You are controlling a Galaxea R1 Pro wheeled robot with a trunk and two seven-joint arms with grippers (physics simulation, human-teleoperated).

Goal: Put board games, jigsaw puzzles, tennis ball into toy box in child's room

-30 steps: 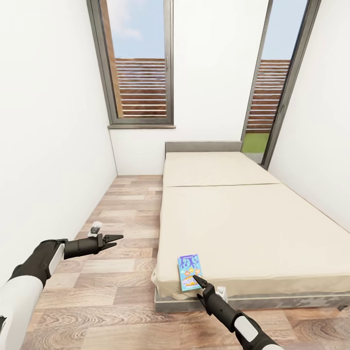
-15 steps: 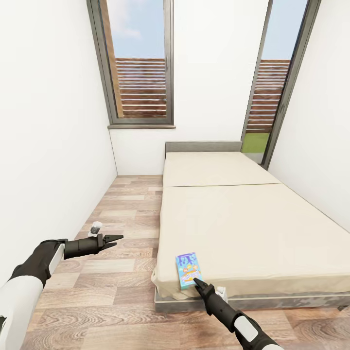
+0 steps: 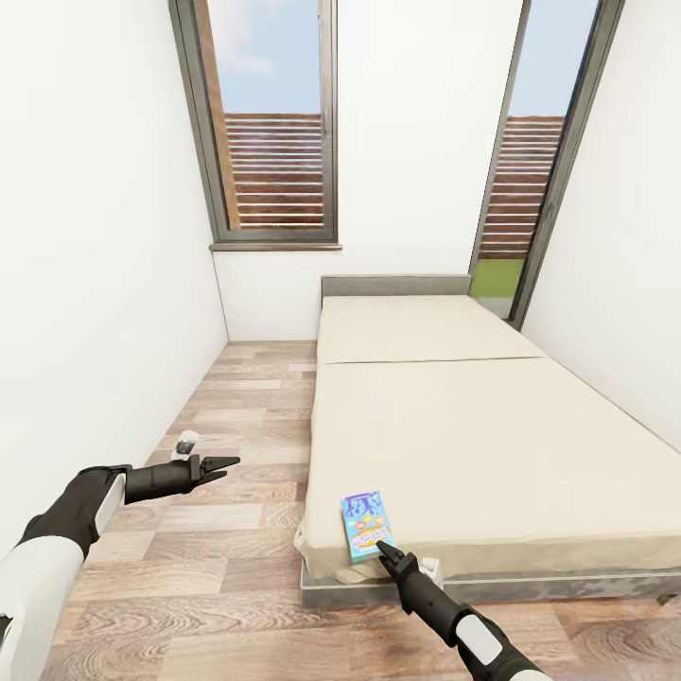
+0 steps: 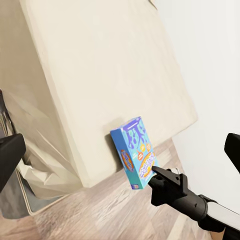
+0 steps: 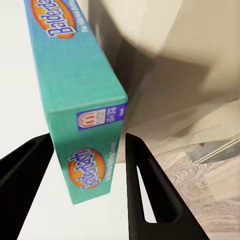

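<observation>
Board game (image 3: 366, 526) is held tilted above the near left corner of the bed (image 3: 492, 445), its near end close to the mattress edge. Right gripper (image 3: 383, 549) is at the box's near end. In the right wrist view the two black fingers (image 5: 145, 190) stand either side of the box end (image 5: 85, 130), closed on its sides, gripping it. Left gripper (image 3: 225, 464) hangs over the wood floor (image 3: 218, 530) left of the bed, holding nothing, with jaws a little apart.

Step in hand looks like lifting this game and carrying it away. To do it well: keep the grip closed on the box and carry it steadily, clear of the bed, so the box doesn't drag the sheet or slip off the edge. The box is thin, so a shallow grip may let it swing.

No container in sight here; the toy box and table are out of frame, contents can't tell.
</observation>
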